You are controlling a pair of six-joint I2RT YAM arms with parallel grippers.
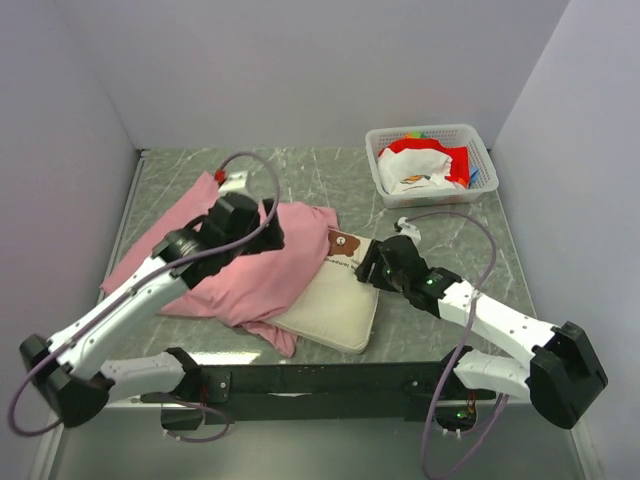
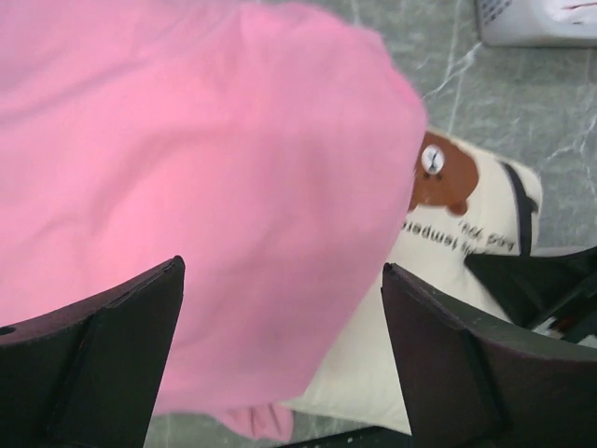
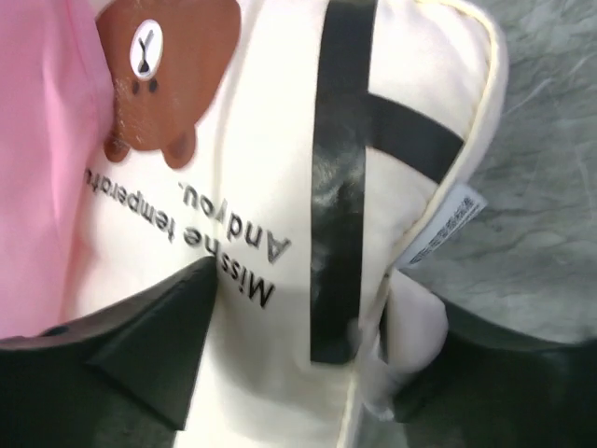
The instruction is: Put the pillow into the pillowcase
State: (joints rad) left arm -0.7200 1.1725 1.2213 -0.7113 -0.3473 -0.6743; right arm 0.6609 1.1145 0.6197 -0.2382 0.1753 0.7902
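Pillow position: the pillow (image 1: pixel 335 305) lies flat on the surface (image 1: pixel 330 180), near the middle and a little right of it.
Pillow axis: its long axis runs diagonally from near-left to far-right. The end printed with the bear face (image 1: pixel 345 243) points to the far right, toward the basket (image 1: pixel 484 150).
Pillow cover: its left part is under the pillowcase (image 1: pixel 265 265). I cannot tell whether that part is inside the sack or only beneath it.
Pillowcase: pink and wrinkled, it is spread left of the pillow. It is longest from the left edge of the surface across to the bear end.
Left arm: it reaches from the near-left base forward and to the right, with the wrist over the middle of the pillowcase.
Left gripper (image 2: pixel 282 271): fingers spread wide and released, hanging over the pink fabric with nothing pinched between them.
Right arm: it reaches low from the near-right base, forward and to the left, with the wrist at the pillow's right edge beside the bear.
Right gripper (image 3: pixel 308 308): fingers parted. One is over the printed face and the other is past the piped edge, with the pillow's corner loose between them.
Wrist-view detail: a black stripe (image 3: pixel 340 187) crosses the cream face, and a small white tag (image 3: pixel 448 219) hangs at the seam.
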